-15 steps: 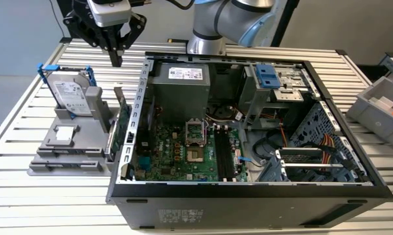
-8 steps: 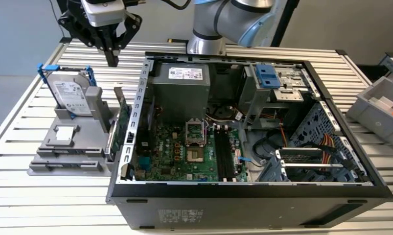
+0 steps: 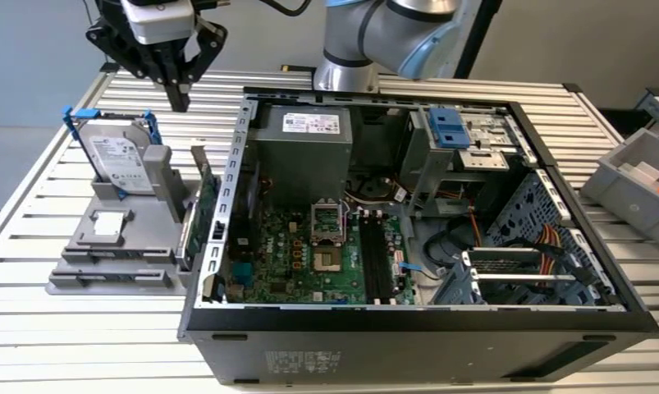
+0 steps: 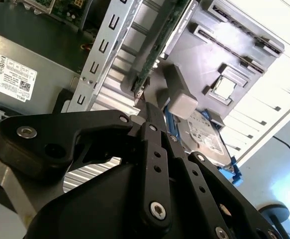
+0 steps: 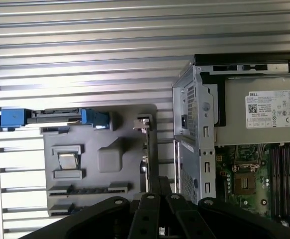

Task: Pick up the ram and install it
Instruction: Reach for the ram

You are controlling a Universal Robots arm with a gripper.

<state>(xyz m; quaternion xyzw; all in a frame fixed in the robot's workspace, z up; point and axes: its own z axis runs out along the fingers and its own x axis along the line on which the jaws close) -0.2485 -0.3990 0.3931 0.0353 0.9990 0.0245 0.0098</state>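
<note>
My gripper (image 3: 179,100) hangs above the table's back corner on the exterior view's left, over the grey holder (image 3: 116,246) and outside the open computer case (image 3: 417,316). Its two black fingers are pressed together with nothing between them, as both wrist views show (image 4: 151,110) (image 5: 159,188). The ram is in view. The holder's two long slots (image 5: 67,190) hold ram sticks. On the motherboard (image 3: 296,263) the long dark memory slots (image 3: 371,258) run beside the processor socket; I cannot tell whether a stick sits in them.
A silver hard drive in a blue frame (image 3: 116,152) stands upright in the holder. A green expansion card (image 3: 205,217) stands on edge between holder and case wall. The arm's base (image 3: 345,74) sits behind the case. Grey bins (image 3: 641,176) stand at the exterior view's right.
</note>
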